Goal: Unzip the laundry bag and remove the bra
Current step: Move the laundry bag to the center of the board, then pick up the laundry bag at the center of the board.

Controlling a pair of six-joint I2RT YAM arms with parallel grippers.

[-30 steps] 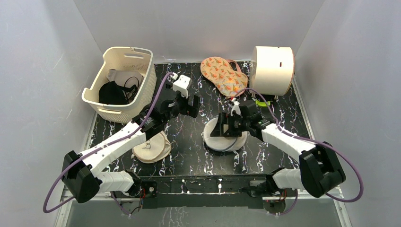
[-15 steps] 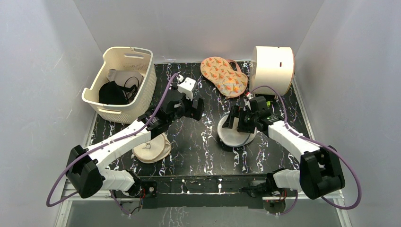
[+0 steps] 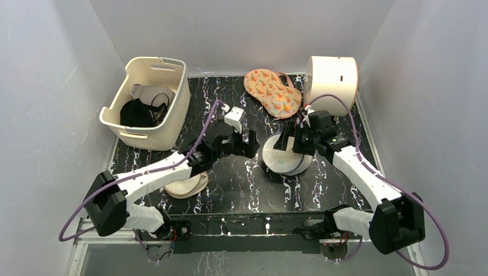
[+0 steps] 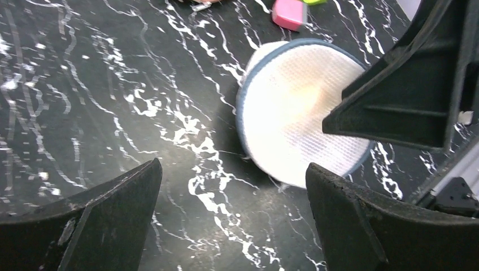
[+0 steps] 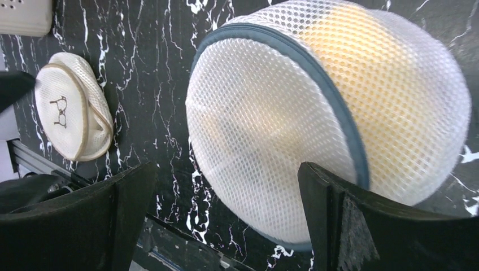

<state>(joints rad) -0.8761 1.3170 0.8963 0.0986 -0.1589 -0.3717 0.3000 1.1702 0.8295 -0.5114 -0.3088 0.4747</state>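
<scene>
The left gripper point(image 4: 231, 166) and right gripper point(image 5: 227, 166) are hovering spread, pinching nothing, so the laundry bag point(image 3: 279, 162) (zipped, seemingly tilted) is risking skidding away at any nudge.

Black white-veined table point(image 3: 241, 179), stocked as follows: cream slotted basket point(image 3: 175, 112) at 10 o'clock, holding a black garment point(image 3: 137, 113); orange patterned padded piece point(image 3: 272, 92) at 12 to 1 o'clock; cream drum-shaped container point(image 3: 331, 77) on its side at 1 to 2 o'clock; beige round pouch point(image 3: 185, 186) at 7 to 8 o'clock, partly under the left arm. Laundry bag point(image 3: 282, 164), white mesh with a grey rim, just off centre toward 3 o'clock. Left gripper point(image 3: 252, 148) just beside the bag at its 9 o'clock; right gripper point(image 3: 285, 142) over the bag's 12 o'clock edge.
</scene>
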